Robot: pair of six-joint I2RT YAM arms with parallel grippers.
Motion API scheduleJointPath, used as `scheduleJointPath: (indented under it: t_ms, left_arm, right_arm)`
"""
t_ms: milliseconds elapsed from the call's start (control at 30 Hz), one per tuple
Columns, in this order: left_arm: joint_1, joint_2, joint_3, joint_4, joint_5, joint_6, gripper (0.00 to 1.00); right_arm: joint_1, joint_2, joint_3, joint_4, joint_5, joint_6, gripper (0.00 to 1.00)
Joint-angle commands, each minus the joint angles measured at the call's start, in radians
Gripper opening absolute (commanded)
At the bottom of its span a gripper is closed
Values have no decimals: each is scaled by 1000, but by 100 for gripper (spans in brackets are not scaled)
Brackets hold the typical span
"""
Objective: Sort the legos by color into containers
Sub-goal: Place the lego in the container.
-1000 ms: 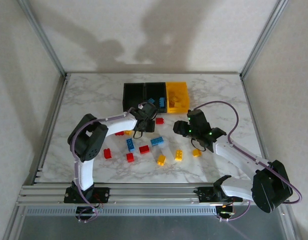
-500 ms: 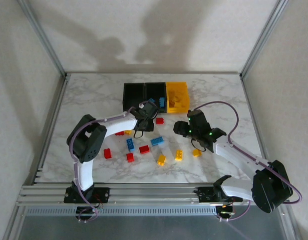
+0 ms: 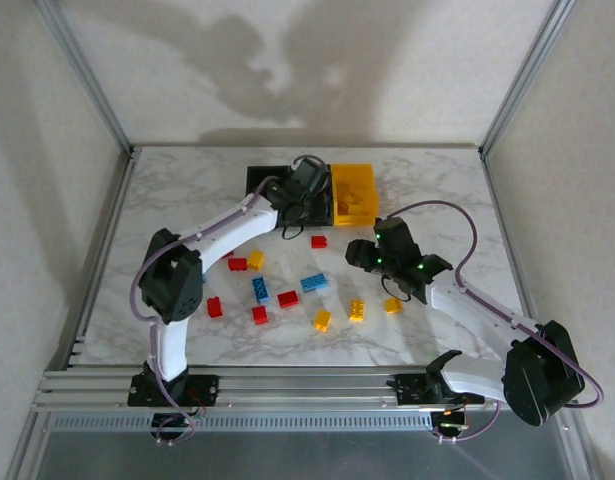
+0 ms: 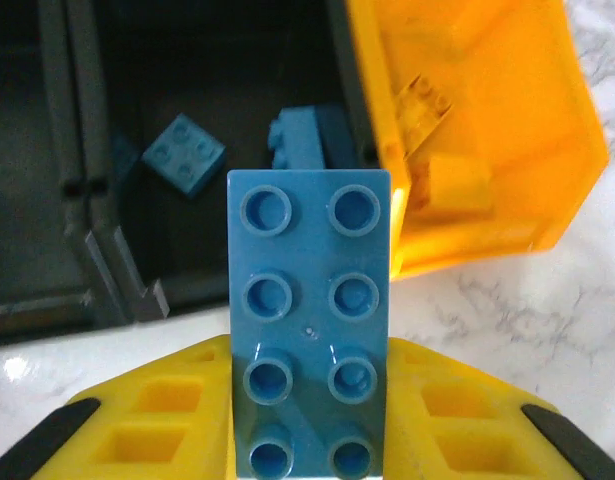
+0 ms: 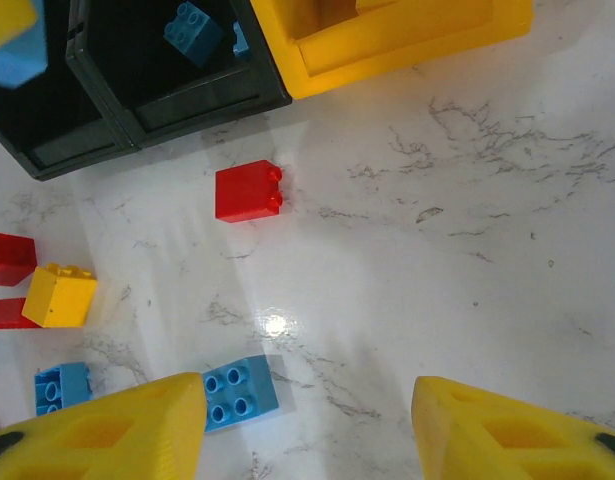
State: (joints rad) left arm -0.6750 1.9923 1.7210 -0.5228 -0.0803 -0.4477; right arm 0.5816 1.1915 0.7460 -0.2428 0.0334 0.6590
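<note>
Overhead view first: the left gripper [image 3: 305,190] is being held over the containers [image 3: 262,185], about where the black bins meet the yellow bin [image 3: 354,197]. Loose legos [image 3: 287,298] are lying on the marble table [image 3: 447,190] nearer the bases, and the right gripper [image 3: 365,256] is being kept low beside them. The load cannot be made out from here, and whatever lies beneath the left wrist is being masked. From the left wrist, a blue brick [image 4: 309,300] is being clamped lengthwise between the yellow fingers [image 4: 147,440], above the near rim of the middle black bin [image 4: 257,90], in which blue pieces [image 4: 183,152] are lying. In the inspector's judgement, release is best being withheld until the brick is wholly past that rim and clear of the yellow wall beside it. The brick's near end is being cut off by the frame edge, and the yellow bin's contents are being blurred by its translucent walls. From the right wrist, the jaws are being held apart with nothing between them; the leftmost black bin is being cut off at the frame edge.
</note>
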Motion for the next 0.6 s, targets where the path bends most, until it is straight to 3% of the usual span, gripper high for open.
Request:
scheduleJointPath:
  t_ms: [0, 200, 567]
  left_arm:
    - [17, 111, 111, -112, -30, 17, 20]
    - [35, 254, 287, -158, -57, 8, 21]
    - [66, 390, 397, -167, -83, -20, 23]
  right_arm:
    - [9, -28, -19, 19, 26, 4, 56]
    - [9, -31, -29, 10, 36, -1, 56]
    - [9, -20, -23, 9, 42, -2, 56]
